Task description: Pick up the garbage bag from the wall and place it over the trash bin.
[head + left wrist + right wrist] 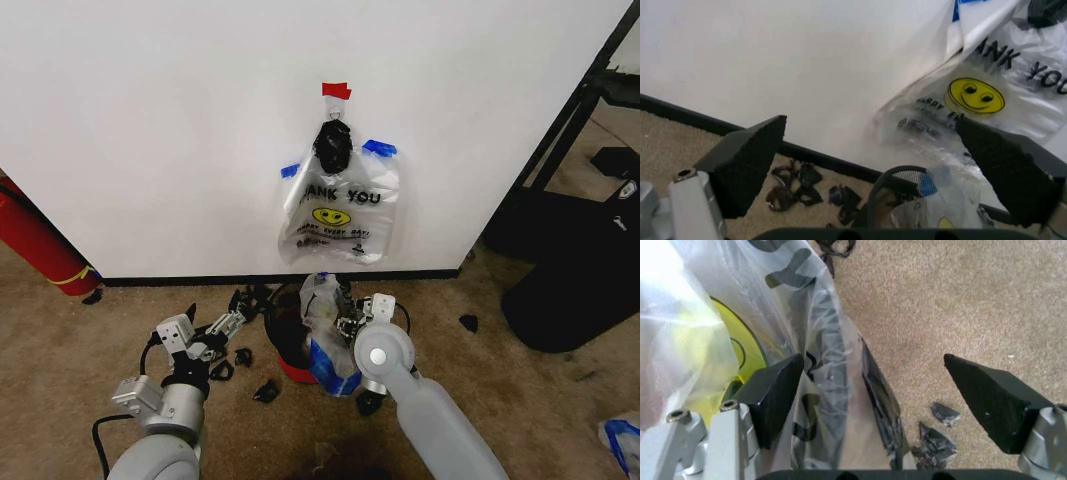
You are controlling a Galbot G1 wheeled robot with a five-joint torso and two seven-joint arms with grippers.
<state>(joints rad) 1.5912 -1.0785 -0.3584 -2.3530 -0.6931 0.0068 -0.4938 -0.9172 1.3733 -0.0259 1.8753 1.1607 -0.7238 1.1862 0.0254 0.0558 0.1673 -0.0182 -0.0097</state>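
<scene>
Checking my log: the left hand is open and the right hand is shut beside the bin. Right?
No: the right hand is open too, its fingers spread wide in the right wrist view. The left hand is open, and both are beside the trash bin.

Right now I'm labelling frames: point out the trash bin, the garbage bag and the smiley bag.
trash bin (292, 368), head view, red lower body.
garbage bag (322, 300), head view, upper clear plastic.
smiley bag (335, 216), head view, yellow face.

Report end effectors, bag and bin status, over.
Left end effector open, beside the small round black-and-red trash bin. Right end effector open, at the crinkly clear blue-patched plastic garbage bag, draped partway on the bin. Black scraps litter the carpet.
</scene>
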